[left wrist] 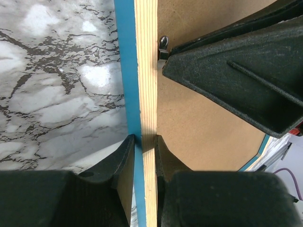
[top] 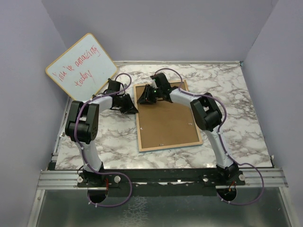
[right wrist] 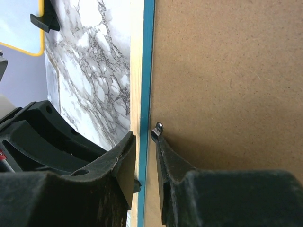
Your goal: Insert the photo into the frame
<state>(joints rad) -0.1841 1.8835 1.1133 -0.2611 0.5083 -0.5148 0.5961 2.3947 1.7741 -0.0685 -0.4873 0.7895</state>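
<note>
Now you see the marble table [top: 227, 94] with the frame [top: 170, 147] lying on it near the middle, between the two arms. Its pale wood back faces up, and its blue side shows only along the rim in the wrist views. Inside the rim sits the brown backing board [top: 165, 123]. At the far left corner of the table the whiteboard [top: 80, 66] with red handwriting stands tilted.

Your left gripper [left wrist: 144, 142] is at the left edge of the frame, near the far corner. It is closed narrow on the rim, with one finger on the blue side and one on the wood side.

Your right gripper [right wrist: 144, 137] is just beside it, over the far left part of the frame. Its jaws stand narrow on both sides of the rim, but I cannot tell if they really press it. One fingertip touches a small metal tab [right wrist: 158, 126] at the edge of the backing board.
</note>
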